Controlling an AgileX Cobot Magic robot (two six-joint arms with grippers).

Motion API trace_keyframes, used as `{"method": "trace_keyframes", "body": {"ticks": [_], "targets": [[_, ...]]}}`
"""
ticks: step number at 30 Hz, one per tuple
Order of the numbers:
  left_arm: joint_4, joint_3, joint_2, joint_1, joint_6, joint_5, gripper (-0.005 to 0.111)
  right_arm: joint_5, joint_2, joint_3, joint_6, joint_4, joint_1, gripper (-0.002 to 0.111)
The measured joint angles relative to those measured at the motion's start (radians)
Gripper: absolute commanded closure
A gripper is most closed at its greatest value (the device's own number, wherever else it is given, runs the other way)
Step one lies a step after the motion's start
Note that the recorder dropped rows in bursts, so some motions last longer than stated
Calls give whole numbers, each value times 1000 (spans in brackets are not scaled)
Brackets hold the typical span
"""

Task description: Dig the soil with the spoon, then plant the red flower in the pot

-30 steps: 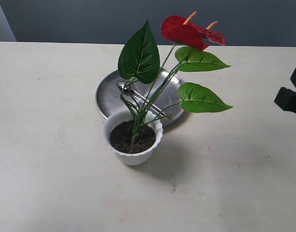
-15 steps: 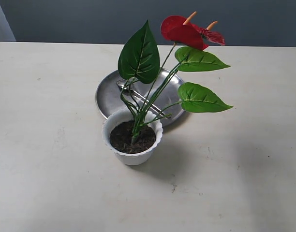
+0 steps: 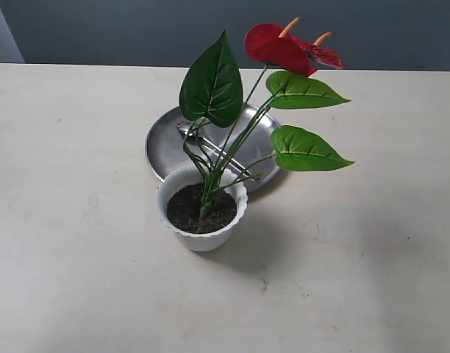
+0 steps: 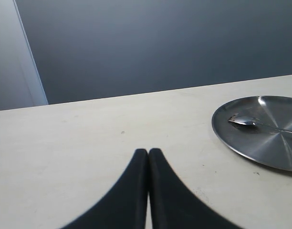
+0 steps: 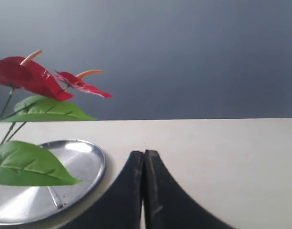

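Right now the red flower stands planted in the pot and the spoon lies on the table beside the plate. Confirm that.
Wrong on the spoon: it lies on the steel plate, not beside it, as the left wrist view shows. The red flower does stand planted in the pot.

Pale table (image 3: pixel 372 257) bears pot (image 3: pixel 203 239) and steel plate (image 3: pixel 162 147).

A round steel plate (image 3: pixel 162 147) lies on the pale table (image 3: pixel 78 257) before a dark grey wall (image 3: pixel 137 29).
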Motion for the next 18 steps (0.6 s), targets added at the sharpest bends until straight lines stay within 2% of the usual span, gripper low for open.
{"method": "trace_keyframes", "body": {"ticks": [2,4,7,12,18], "targets": [[0,0,0,0,0,0,106,8,-2,0,209,-223,-20,109],[0,0,0,0,0,0,106,12,-4,0,498,-504,-50,109],[0,0,0,0,0,0,106,46,-14,-2,837,-814,-95,109],[0,0,0,0,0,0,106,149,-86,-2,1053,-1093,-152,109],[0,0,0,0,0,0,106,213,-160,3,1205,-1226,-189,109]]}}
